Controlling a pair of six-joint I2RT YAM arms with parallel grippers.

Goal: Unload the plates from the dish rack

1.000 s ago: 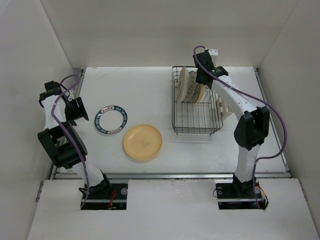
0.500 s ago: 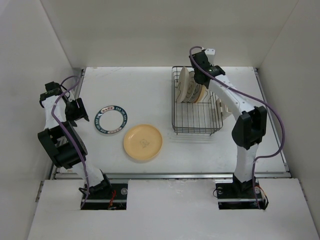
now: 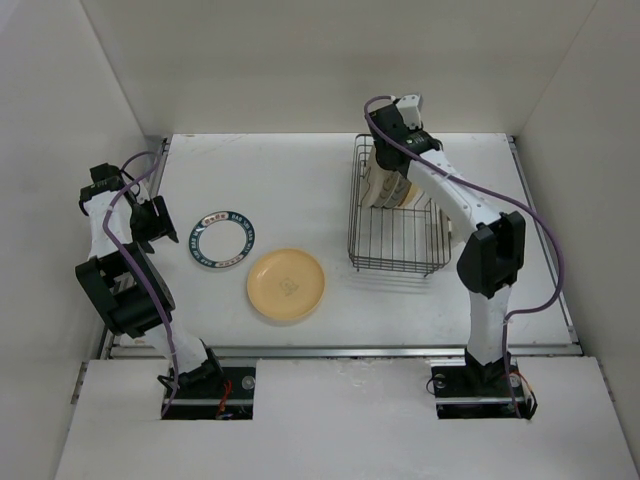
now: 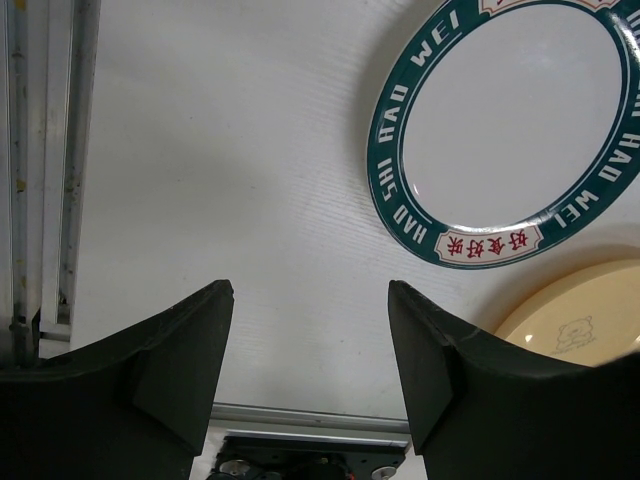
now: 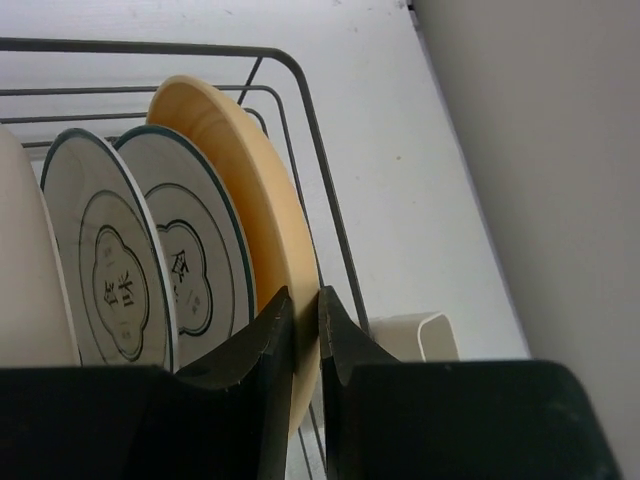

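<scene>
The dark wire dish rack [image 3: 352, 235] stands at the back right and holds several upright plates [image 3: 383, 185]. In the right wrist view these are a cream plate [image 5: 25, 280], two white plates with thin dark rims [image 5: 110, 270] and a yellow-orange plate [image 5: 250, 180]. My right gripper [image 3: 398, 150] [image 5: 305, 305] is shut on the yellow-orange plate's rim. A teal-rimmed plate [image 3: 223, 240] [image 4: 400, 200] and another yellow-orange plate [image 3: 286, 284] [image 4: 580, 320] lie flat on the table. My left gripper [image 3: 160, 222] [image 4: 310, 300] is open and empty, just left of the teal-rimmed plate.
The beige cutlery holder [image 5: 410, 335] hangs on the rack's right side. White walls enclose the table on the left, back and right. A metal rail [image 4: 45, 160] runs along the table's left edge.
My right gripper has risen a little over the rack, shut on the yellow-orange plate's rim. The rack has shifted slightly. The left arm has not moved.
</scene>
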